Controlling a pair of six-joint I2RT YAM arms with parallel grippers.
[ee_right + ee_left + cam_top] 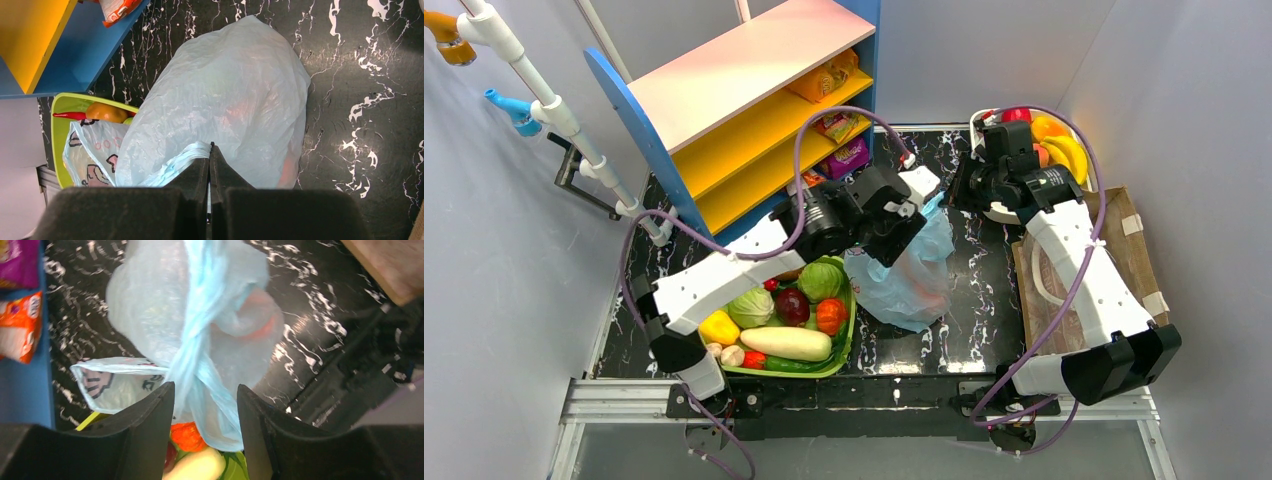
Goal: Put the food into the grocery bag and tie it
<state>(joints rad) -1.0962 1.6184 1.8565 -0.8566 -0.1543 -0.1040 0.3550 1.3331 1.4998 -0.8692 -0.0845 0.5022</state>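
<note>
Grocery bag [904,275] is seen on tabletop [974,310], just beside green veg tray [849,335]; orange food [260,325] is visible thru the plastic. L end effector [205,387] is held w/ jaws apart around the bag's twisted handles. R end effector [210,150] is clamped together on a handle strip.

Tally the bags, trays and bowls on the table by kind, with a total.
Blue plastic bag: 1
Brown paper bag: 1
Green tray: 1
White bowl: 1
Total: 4
</note>
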